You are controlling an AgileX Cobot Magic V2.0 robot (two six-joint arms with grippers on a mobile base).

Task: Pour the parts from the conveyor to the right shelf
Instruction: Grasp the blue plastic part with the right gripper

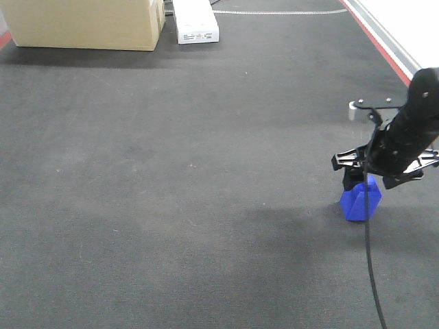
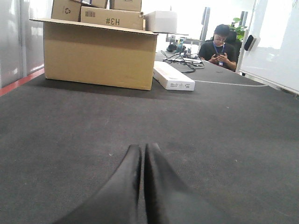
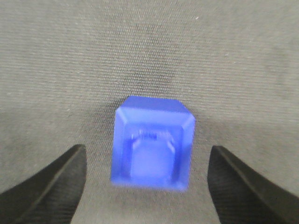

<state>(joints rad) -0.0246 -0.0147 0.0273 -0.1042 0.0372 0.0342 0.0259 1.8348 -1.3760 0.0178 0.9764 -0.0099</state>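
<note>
One small bright-blue part (image 1: 361, 201) (image 3: 152, 143) rests on the dark grey conveyor (image 1: 171, 178) near its right side. My right gripper (image 1: 367, 179) (image 3: 148, 161) hangs just over it, open, with one black finger (image 3: 56, 184) on each side of the block and a gap to both. My left gripper (image 2: 143, 150) is held well above the belt (image 2: 224, 140) with its fingers pressed together and nothing between them; it does not show in the front view. The right shelf is out of view.
A large cardboard box (image 1: 86, 24) (image 2: 98, 56) and a flat white box (image 1: 195, 22) (image 2: 173, 78) stand at the belt's far end. A red strip (image 1: 384, 49) runs along the right edge. A seated person (image 2: 219, 49) is beyond the belt.
</note>
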